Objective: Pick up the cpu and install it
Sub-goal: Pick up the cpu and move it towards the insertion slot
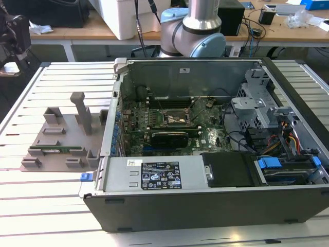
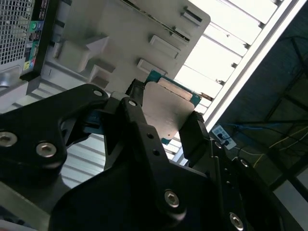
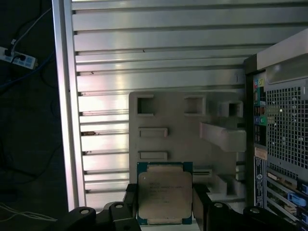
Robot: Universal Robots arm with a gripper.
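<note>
Claw (image 3: 165, 206) is clamped on two opposite edges of the cpu (image 3: 164, 195) in the first wrist view, apparently lifted above the grey tray (image 3: 168, 110) beside the computer case (image 3: 284, 120). In the second wrist view the chip sits squarely between the black fingers (image 2: 195, 132). In the exterior view the socket (image 1: 174, 120) looks unfilled, so the pick-up seems done and the installing is left.

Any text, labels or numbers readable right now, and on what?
On the cpu in the gripper: faint print, too blurred to read.
White label on the grey box inside the computer case: print and symbols, too small to read.
No text can be quoted.
</note>
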